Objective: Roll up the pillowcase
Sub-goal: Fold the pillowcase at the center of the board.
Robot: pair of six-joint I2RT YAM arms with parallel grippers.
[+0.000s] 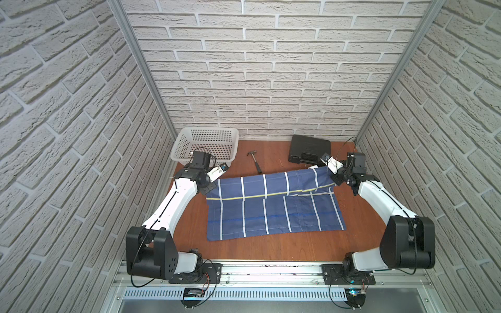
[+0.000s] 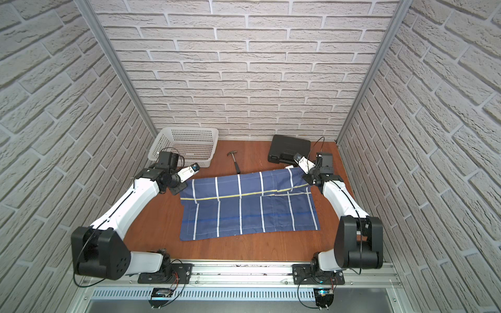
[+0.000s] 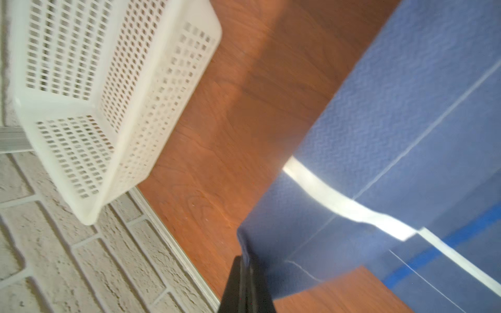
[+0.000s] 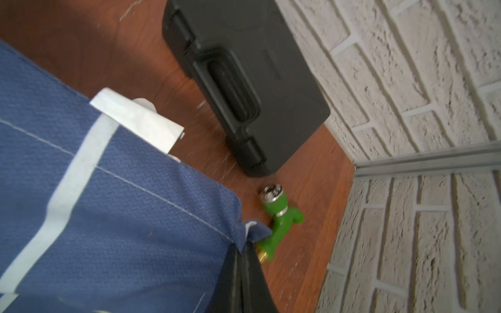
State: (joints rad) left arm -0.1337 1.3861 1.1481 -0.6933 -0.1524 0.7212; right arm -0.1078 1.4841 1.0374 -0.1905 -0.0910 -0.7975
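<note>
Matt woven pillowcase (image 1: 271, 216); basket (image 1: 208, 129) probably plastic; wooden table (image 1: 271, 252).

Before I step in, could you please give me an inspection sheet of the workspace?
Surface: wooden table, scuffed near the black case.
Job's things: pillowcase, not yet rolled; near part lies flat, far corners lifted.
Clutter: white basket, hammer and black case at the back; green fitting by the right corner.
Grippers: left gripper and right gripper each shut on a far corner.
Cables: black cables run along both arms, clear of the cloth.
Surroundings: brick-pattern walls on three sides.
</note>
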